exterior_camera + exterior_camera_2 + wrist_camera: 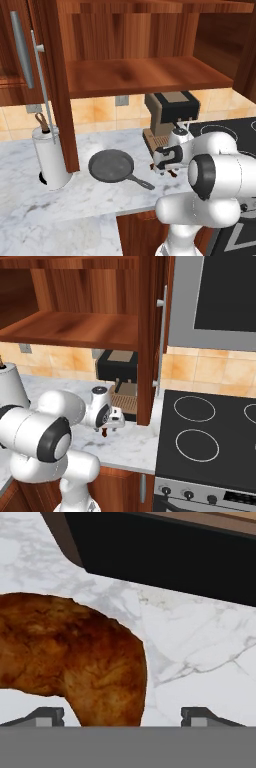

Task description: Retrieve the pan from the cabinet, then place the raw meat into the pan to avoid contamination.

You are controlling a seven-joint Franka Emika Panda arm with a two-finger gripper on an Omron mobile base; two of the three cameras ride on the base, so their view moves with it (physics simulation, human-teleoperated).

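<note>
The dark grey pan (111,166) lies on the marble counter, handle pointing right toward the arm. Above it the wooden cabinet (145,74) (75,326) stands open, its shelf bare. The raw meat (75,662) lies on the counter in front of the coffee machine and shows as a small reddish bit (172,173) (104,432) under the hand. My gripper (122,717) (167,167) (106,426) is low over the meat and open, fingertips (46,716) wide apart with the meat's end between them. It is to the right of the pan.
A black and tan coffee machine (170,115) (117,368) stands just behind the meat. A white paper towel roll (50,155) is left of the pan. A black stove (205,436) lies to the right, with a microwave (225,296) above. An open cabinet door (150,331) hangs beside the hand.
</note>
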